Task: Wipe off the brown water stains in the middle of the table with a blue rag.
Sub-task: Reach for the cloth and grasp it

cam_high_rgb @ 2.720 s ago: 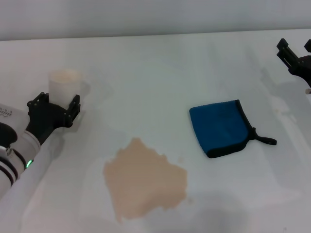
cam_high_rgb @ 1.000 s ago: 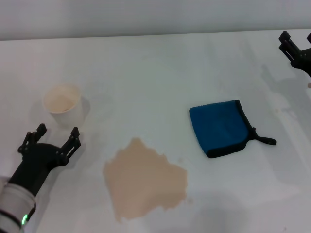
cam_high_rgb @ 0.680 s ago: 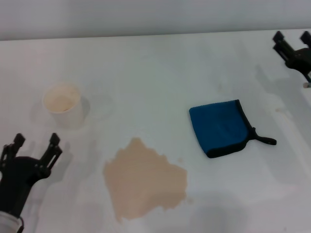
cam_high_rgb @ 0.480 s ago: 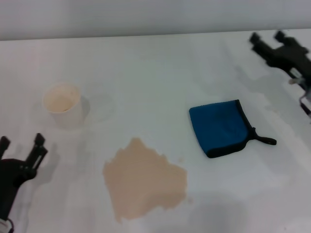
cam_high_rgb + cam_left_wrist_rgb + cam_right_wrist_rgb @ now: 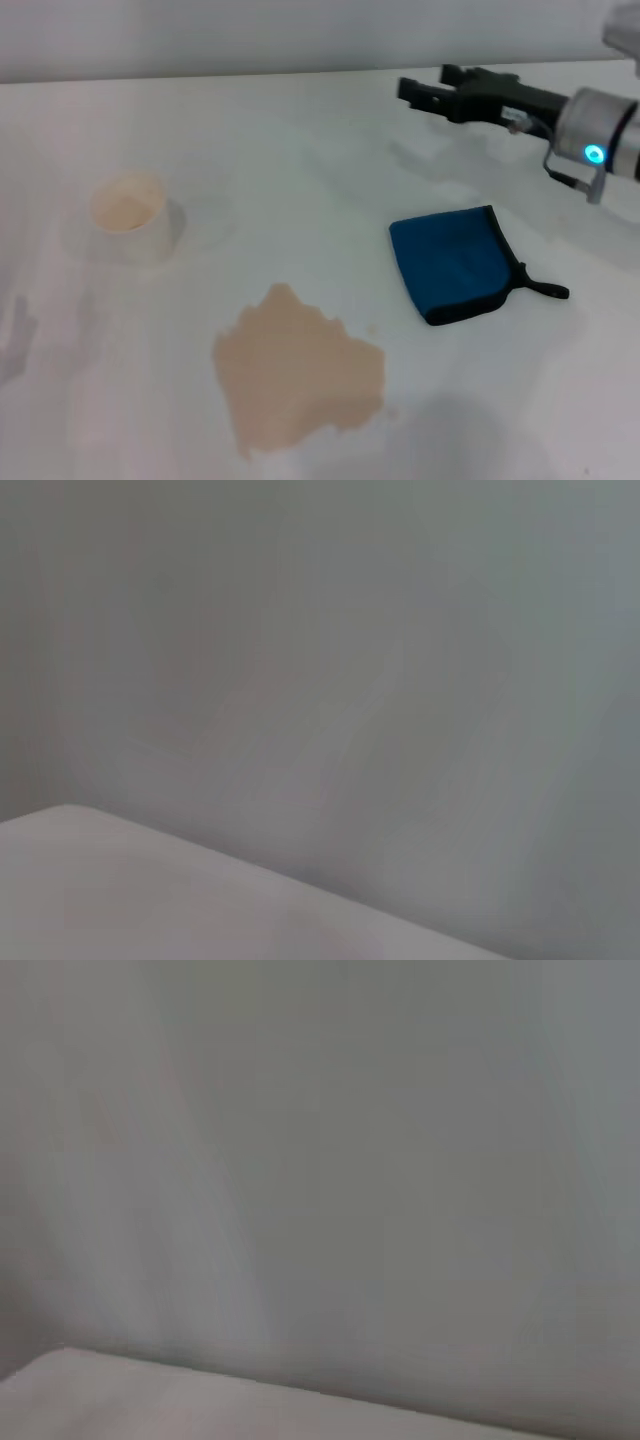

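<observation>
The blue rag [image 5: 455, 262] lies flat on the white table [image 5: 300, 160], right of centre, with its black loop tab pointing right. The brown water stains [image 5: 298, 368] form a pale tan puddle near the front middle, left of the rag and apart from it. My right gripper [image 5: 428, 86] reaches in from the upper right, open and empty, held above the table behind the rag. My left gripper is out of view. Both wrist views show only the grey wall and the table's edge.
A white paper cup [image 5: 128, 222] with beige lining stands at the left, behind and left of the puddle. The table's back edge meets a grey wall along the top of the head view.
My left arm has drawn back from the cup and left the view at the lower left. My right arm has swung in leftward from the far right edge toward the area behind the rag.
</observation>
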Robot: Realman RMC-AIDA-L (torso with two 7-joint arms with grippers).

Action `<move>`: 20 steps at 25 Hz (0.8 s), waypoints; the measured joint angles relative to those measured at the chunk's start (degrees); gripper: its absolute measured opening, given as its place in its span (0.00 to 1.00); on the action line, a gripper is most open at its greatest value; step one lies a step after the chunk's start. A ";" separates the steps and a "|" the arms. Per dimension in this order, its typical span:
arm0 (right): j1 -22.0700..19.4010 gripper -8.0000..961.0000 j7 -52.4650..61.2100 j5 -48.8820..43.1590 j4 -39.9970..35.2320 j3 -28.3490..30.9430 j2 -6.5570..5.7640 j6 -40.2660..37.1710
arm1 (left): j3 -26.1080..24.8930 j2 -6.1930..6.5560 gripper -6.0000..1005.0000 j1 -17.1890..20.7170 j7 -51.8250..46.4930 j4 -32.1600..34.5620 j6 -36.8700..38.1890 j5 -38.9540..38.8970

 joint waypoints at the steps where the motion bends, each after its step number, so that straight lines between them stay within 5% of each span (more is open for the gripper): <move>1: 0.15 0.90 2.00 -1.67 -1.69 -0.72 -0.08 0.12 | 0.01 0.01 0.89 -0.01 -0.17 -0.22 0.14 -0.10; 6: 0.70 0.89 17.86 -17.64 -12.05 -3.18 -0.52 0.93 | 0.00 0.05 0.89 -0.35 -0.22 -1.28 0.89 -0.49; 13: 2.10 0.89 52.37 -56.72 -35.75 -4.59 0.17 12.17 | -0.08 0.07 0.89 -2.31 -0.25 -1.79 0.52 -0.54; 20: 5.36 0.88 64.05 -69.06 -44.82 -11.35 0.20 23.35 | -0.09 0.07 0.89 -3.49 -0.28 -2.17 0.30 -0.53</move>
